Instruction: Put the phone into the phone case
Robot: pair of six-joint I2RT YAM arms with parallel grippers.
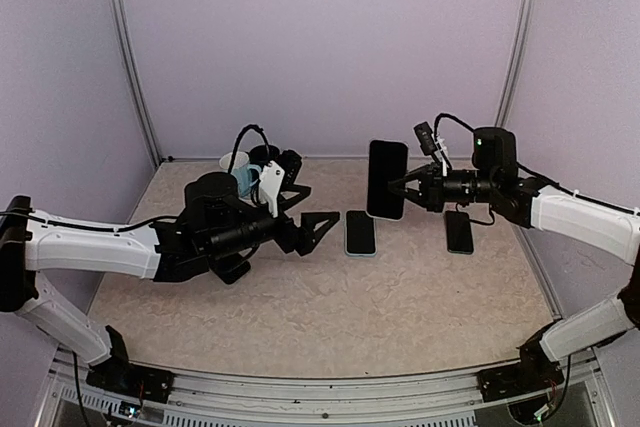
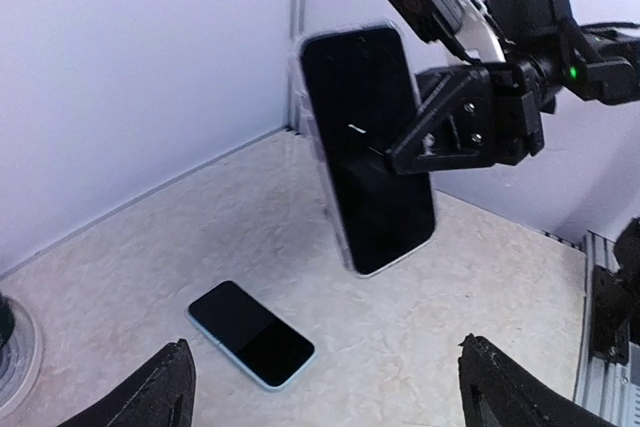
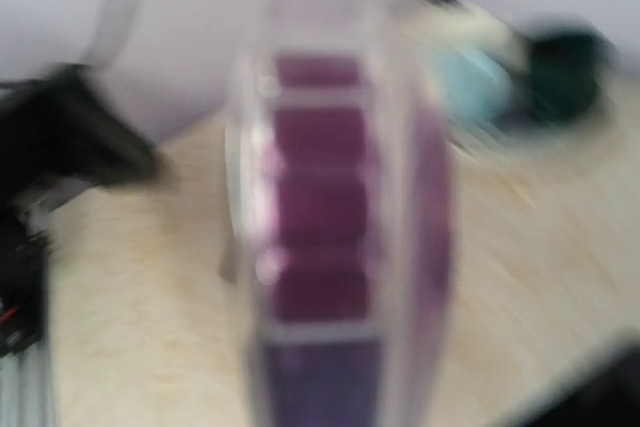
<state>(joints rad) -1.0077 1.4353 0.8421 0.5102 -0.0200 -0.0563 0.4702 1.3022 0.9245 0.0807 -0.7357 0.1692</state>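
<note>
phone (image 2: pixel 365 147): glossy black glass face, clear plastic rim
flat phone (image 2: pixel 250 334), at 7 o'clock: glossy screen, pale blue plastic edge
table (image 2: pixel 480 277): mottled beige, matt, smooth
right gripper (image 2: pixel 392 159): matt black plastic

No text, label, brand, number or sign can be read anywhere; the phone (image 1: pixel 387 179) screen is seen dark.

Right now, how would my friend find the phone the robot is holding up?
Start at the table and follow the right arm to the right gripper. It pinches the black phone, which stands upright in the air. The blue-edged phone and the small dark phone lie flat on the table; only the held one is lifted, and it has a see-through rim.
</note>
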